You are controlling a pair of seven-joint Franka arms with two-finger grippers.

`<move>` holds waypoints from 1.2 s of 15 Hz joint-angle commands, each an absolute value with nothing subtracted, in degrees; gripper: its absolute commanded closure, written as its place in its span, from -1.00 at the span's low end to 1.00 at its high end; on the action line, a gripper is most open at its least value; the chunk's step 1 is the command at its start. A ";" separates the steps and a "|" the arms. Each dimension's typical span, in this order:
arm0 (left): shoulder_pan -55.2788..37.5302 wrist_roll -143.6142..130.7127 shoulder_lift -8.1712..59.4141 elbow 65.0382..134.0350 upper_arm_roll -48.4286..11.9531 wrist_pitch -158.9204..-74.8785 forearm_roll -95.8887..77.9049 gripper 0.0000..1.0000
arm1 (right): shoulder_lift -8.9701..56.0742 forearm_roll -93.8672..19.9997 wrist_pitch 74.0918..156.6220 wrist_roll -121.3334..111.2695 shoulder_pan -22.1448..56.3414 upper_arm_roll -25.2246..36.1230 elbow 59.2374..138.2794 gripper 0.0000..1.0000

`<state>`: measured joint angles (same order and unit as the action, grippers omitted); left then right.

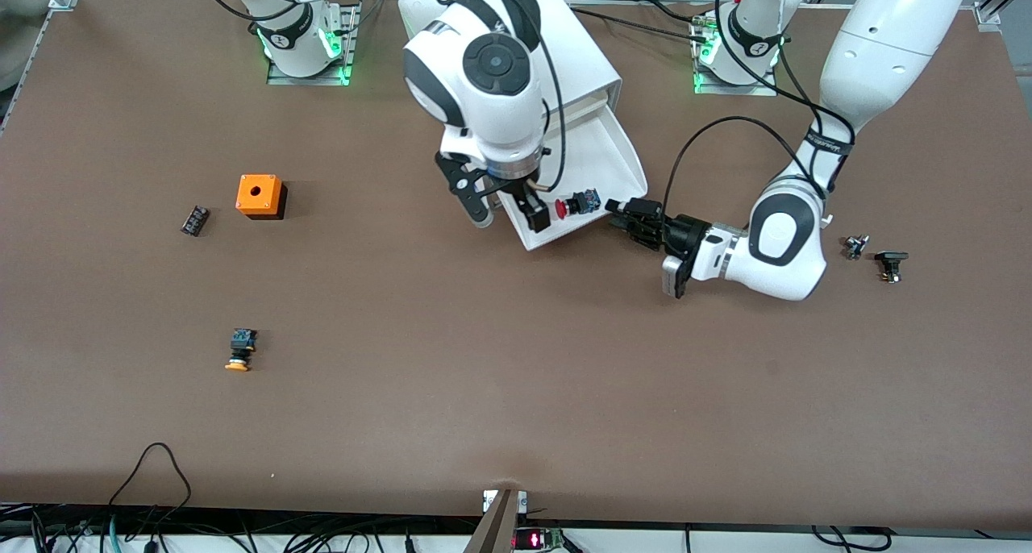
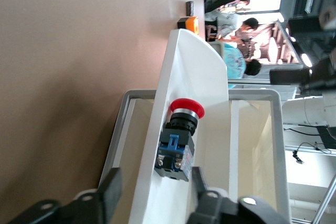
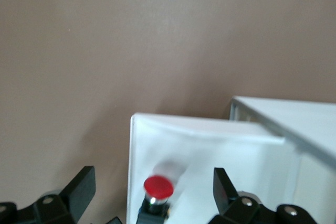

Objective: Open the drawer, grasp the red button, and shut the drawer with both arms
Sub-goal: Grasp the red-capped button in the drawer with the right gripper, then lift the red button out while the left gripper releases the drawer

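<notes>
- The shallow white plastic drawer (image 1: 601,162), centre of the frame, is already pulled out.
- The small red-capped push button (image 1: 574,205) lies inside, ungrabbed.
- The right gripper (image 1: 504,206) hovers above it, fingers wide apart.
- The left gripper (image 1: 633,214) sits beside the drawer's corner, fingers apart, empty.
- The drawer's slat front is partly hidden by the right arm.

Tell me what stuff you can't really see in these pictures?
- Cabinet: in the front view the right arm covers most of it, so its other drawers are hidden.
- Drawer: part of its tray is hidden under the right claw.
- Button: in the right wrist view its body is cut off by the picture's edge and it looks blurred.
- Two small dark parts beside the left arm: too small to name.
</notes>
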<state>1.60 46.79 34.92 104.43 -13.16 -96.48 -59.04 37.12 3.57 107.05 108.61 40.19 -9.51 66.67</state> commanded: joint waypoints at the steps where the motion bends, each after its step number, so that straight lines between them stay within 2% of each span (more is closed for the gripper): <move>1: 2.54 36.95 30.51 101.00 -13.36 -93.00 -52.49 -1.00 | 42.53 4.57 108.62 114.07 43.23 -9.14 59.78 -0.99; 5: 4.48 26.04 27.52 95.90 -13.27 -89.30 -40.11 -1.00 | 45.87 4.57 114.07 118.29 45.96 -9.05 59.50 -0.99; 11: 4.66 11.54 22.86 92.56 -13.88 -88.86 -23.67 -1.00 | 48.16 4.57 115.14 120.58 47.63 -9.05 59.50 -0.99; 14: 3.96 6.34 22.85 89.13 -14.24 -86.40 -21.45 -1.00 | 49.13 4.48 115.57 120.59 48.51 -9.14 59.50 -0.97; 16: 3.69 5.54 22.94 88.95 -14.33 -86.48 -21.09 -1.00 | 49.65 4.57 115.58 120.50 48.78 -9.14 59.68 -0.83; 18: 3.69 5.54 22.85 88.95 -14.50 -86.40 -19.96 -1.00 | 49.75 4.57 115.66 120.24 49.04 -9.05 59.68 -0.45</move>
<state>3.83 6.68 22.89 89.76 -14.24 -87.45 -22.24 48.36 3.59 115.71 119.27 48.20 -9.45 61.98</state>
